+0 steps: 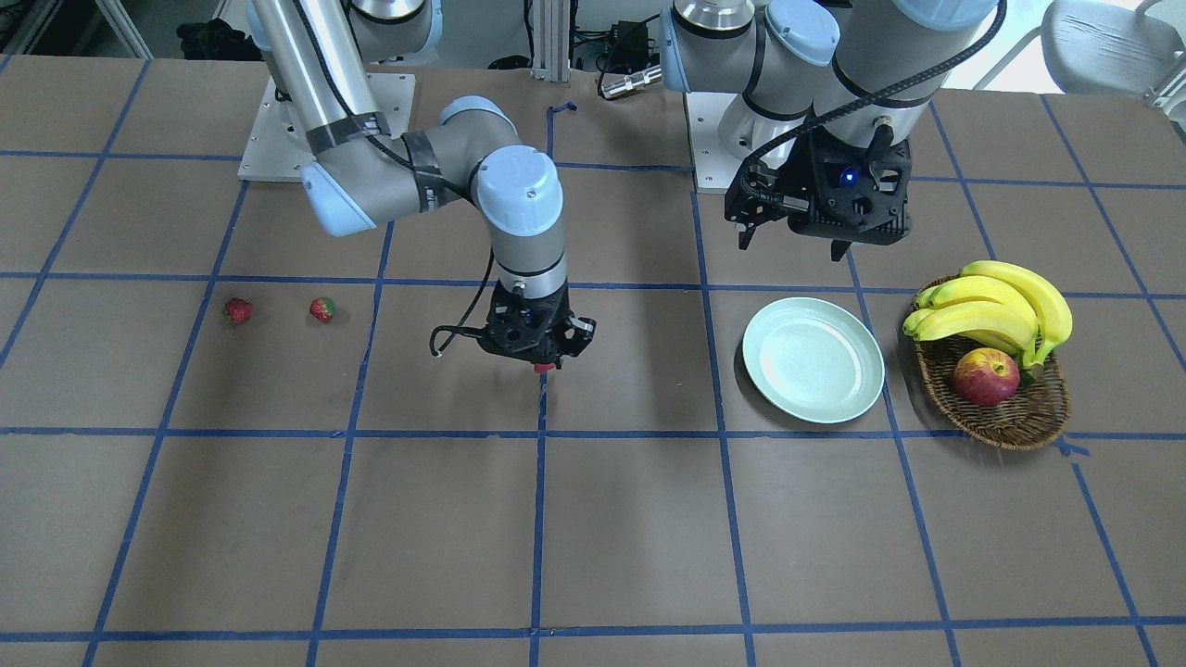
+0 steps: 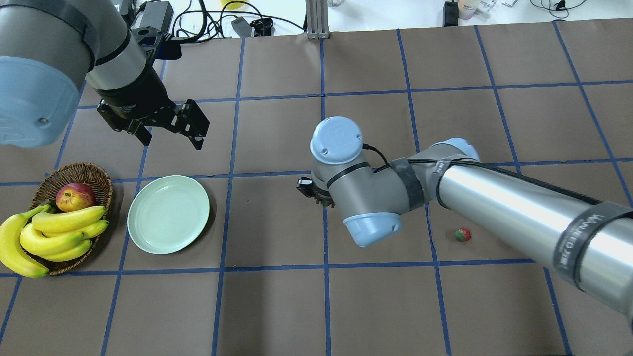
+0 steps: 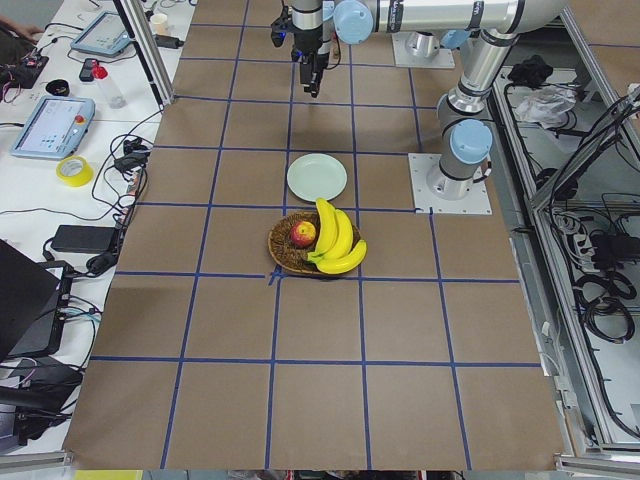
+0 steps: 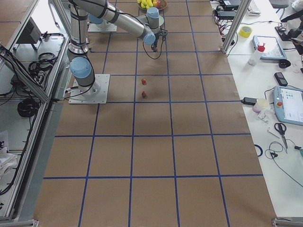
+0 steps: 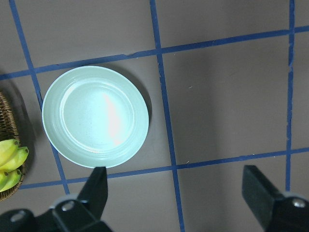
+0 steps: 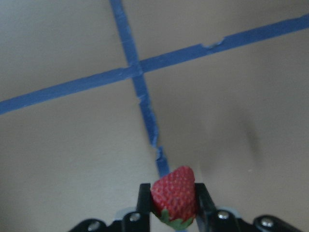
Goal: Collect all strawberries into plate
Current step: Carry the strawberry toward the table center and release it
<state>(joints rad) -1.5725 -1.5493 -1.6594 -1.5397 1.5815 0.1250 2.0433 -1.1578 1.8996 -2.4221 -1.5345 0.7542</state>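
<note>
My right gripper (image 1: 545, 363) hangs over the middle of the table, shut on a red strawberry (image 6: 174, 196) with its green cap up between the fingers. Two more strawberries (image 1: 238, 310) (image 1: 321, 309) lie on the table out to that arm's side; the overhead view shows only one of them (image 2: 463, 235), as the arm covers the other. The pale green plate (image 1: 813, 359) sits with nothing on it beside the basket. My left gripper (image 1: 792, 248) hovers open above the table just behind the plate (image 5: 95, 116), holding nothing.
A brown wicker basket (image 1: 1015, 419) with bananas (image 1: 1001, 310) and a red-yellow apple (image 1: 985, 376) stands right next to the plate. Blue tape lines grid the brown table. Cables and devices lie along the table's far edge.
</note>
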